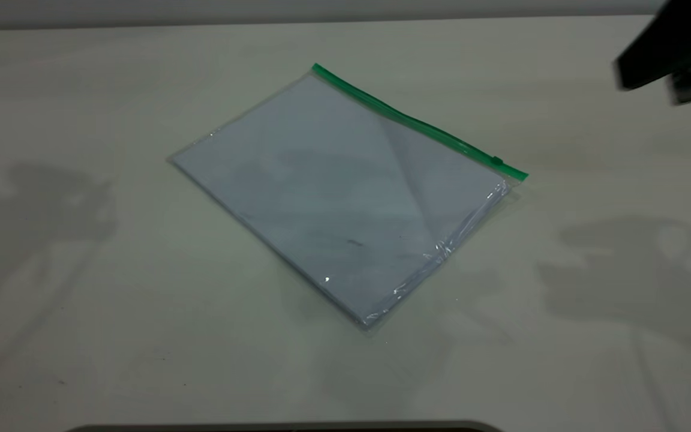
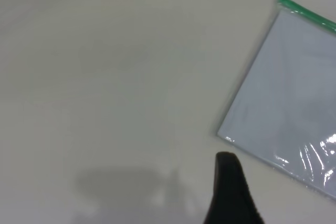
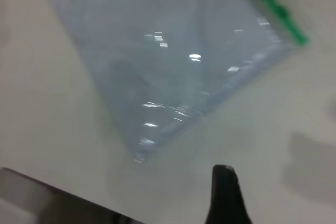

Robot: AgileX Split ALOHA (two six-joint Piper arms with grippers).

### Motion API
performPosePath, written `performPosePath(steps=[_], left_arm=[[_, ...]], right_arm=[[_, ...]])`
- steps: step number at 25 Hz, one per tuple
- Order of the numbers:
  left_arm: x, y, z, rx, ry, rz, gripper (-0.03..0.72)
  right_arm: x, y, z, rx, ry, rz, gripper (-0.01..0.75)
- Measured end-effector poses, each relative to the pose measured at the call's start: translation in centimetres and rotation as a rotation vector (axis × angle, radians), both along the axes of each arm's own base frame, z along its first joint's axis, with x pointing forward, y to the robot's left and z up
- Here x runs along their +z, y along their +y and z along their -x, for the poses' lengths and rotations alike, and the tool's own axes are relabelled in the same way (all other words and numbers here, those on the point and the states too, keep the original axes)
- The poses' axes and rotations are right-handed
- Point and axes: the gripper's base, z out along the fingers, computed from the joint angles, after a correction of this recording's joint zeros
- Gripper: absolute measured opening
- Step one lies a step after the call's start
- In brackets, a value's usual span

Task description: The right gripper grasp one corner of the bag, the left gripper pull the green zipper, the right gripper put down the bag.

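Note:
The bag (image 1: 345,192) lies flat on the table, clear plastic with white sheets inside. The green zipper (image 1: 417,123) runs along its far right edge, and the small slider tab (image 1: 496,161) sits near the right end. My right gripper (image 1: 651,75) hangs blurred at the far right, well clear of the bag. In the right wrist view one black finger (image 3: 224,198) shows, short of the bag (image 3: 173,51) and its zipper (image 3: 273,9). In the left wrist view one finger (image 2: 231,192) hovers over bare table beside the bag's corner (image 2: 294,93); the zipper end (image 2: 307,11) lies beyond.
The pale table (image 1: 81,300) spreads wide on every side of the bag, with arm shadows at left and right. A dark rim (image 1: 285,427) edges the near side.

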Motion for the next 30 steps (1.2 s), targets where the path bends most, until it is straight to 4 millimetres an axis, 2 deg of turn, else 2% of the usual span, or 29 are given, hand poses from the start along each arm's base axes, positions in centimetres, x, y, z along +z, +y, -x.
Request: performPosePath(steps=[8,13,16,20,30], left_arm=[[-1.3,-1.0,-1.1,-0.09,-0.034,0.026,0.555],[-2.4,-2.8,-1.6,-0.18,-0.045,0.015,0.555],[-2.4,-4.0,-1.8,-0.217,-0.077,-0.002,0.555],[-2.2,-4.9,-1.9,-0.238,-0.103,-0.008,0.555],[-2.1,-5.2,-2.0,-0.227,-0.108,0.008,0.555]], right_arm=[[-6.4,1.1,-2.7,-0.052,0.027,-0.168,0.556],[-10.5,1.2,-3.3,-0.071,0.1,-0.17,0.556],[-12.7,0.7,-3.4,-0.075,0.145,-0.169,0.556],[-15.1,-0.4,-4.1,-0.066,0.164,-0.176,0.556],[-19.6,-0.1,-6.3,0.049,0.126,-0.2,0.556]])
